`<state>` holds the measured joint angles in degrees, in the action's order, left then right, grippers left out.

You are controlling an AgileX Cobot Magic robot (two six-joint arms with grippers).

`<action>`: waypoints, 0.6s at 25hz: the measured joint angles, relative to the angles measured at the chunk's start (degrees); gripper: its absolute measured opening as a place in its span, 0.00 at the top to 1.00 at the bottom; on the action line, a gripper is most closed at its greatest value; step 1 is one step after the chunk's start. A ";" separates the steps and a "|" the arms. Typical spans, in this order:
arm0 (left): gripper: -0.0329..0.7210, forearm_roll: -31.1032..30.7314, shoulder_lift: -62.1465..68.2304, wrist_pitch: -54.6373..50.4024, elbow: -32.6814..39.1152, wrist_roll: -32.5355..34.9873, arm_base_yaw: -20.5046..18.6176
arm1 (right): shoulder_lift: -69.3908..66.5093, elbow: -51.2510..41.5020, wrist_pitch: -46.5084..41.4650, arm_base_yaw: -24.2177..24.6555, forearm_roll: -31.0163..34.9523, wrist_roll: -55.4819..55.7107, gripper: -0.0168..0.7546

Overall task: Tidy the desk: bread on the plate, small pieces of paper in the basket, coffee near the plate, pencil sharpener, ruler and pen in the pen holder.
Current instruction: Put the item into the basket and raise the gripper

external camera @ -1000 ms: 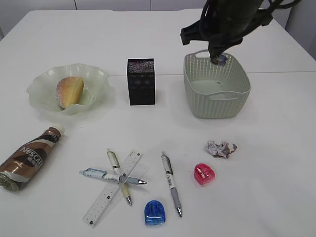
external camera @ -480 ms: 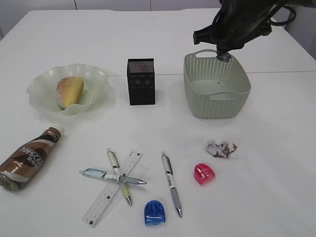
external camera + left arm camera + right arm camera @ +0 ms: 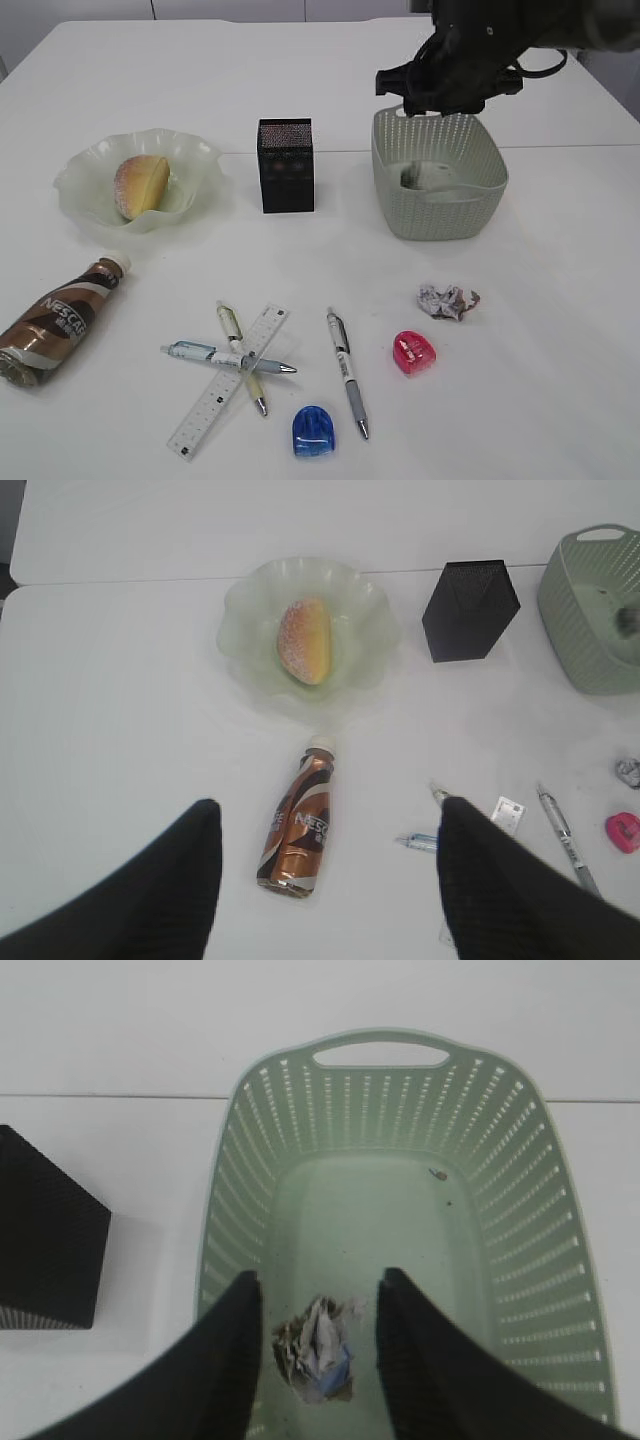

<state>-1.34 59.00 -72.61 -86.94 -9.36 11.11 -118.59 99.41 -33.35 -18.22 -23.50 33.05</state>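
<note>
My right gripper [image 3: 318,1290] is open above the green basket [image 3: 440,215], over its back rim [image 3: 440,100]. A crumpled paper ball [image 3: 315,1360] is falling into the basket below the open fingers; it also shows in the exterior view [image 3: 425,178]. A second paper ball [image 3: 447,300] lies on the table. Bread [image 3: 140,185] sits on the glass plate [image 3: 80,195]. The coffee bottle [image 3: 55,320] lies on its side at the left. Pens [image 3: 345,370] [image 3: 228,357], a ruler [image 3: 228,380], a blue sharpener [image 3: 314,430] and a pink sharpener [image 3: 413,352] lie at the front. The black pen holder [image 3: 286,165] stands in the middle. My left gripper [image 3: 325,880] is open, high above the bottle [image 3: 300,825].
The table's white surface runs to a seam behind the pen holder. The basket has handles at both ends [image 3: 380,1055]. The pen holder's corner shows at the left of the right wrist view [image 3: 45,1240].
The right gripper, which held a paper ball over the basket, has opened. The ball has dropped and is still falling inside the basket. The arm has shifted slightly left.
</note>
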 joint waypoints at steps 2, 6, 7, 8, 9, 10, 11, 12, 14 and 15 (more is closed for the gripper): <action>0.31 0.00 0.00 0.00 0.00 0.00 0.00 | -0.99 0.00 0.55 0.00 -0.24 1.78 0.42; 0.31 0.00 0.00 0.00 0.00 0.00 0.00 | -2.65 0.00 -1.04 0.00 -2.10 2.80 0.28; 0.31 0.00 0.00 0.00 0.00 0.00 0.00 | -2.65 0.31 -2.13 0.00 -2.35 2.80 0.28; 0.31 0.00 0.00 0.00 0.00 0.00 0.00 | -2.65 0.89 -3.08 0.00 -2.48 2.80 0.28; 0.31 0.00 0.00 0.00 0.00 0.00 0.00 | -2.65 1.51 -4.22 0.00 -2.55 2.80 0.28; 0.31 0.00 0.00 0.00 0.00 0.00 0.00 | -2.43 2.48 -5.57 0.00 -2.70 2.80 0.28; 0.31 0.00 0.00 0.00 0.00 0.00 0.00 | -2.15 3.20 -6.76 0.00 -2.70 2.80 0.27; 0.31 0.00 0.00 0.00 0.00 0.00 0.00 | -1.71 4.07 -8.45 0.00 -2.70 2.80 0.27; 0.31 0.00 0.00 0.00 0.00 0.00 0.00 | -0.59 5.62 -11.61 -0.11 -2.17 2.80 0.27; 0.31 0.00 0.00 0.00 0.00 0.00 0.00 | -0.14 6.19 -13.50 -0.11 -1.91 2.53 0.27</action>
<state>-1.34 59.00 -72.61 -86.94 -9.36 11.11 -118.73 105.60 -46.86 -18.33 -25.41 35.58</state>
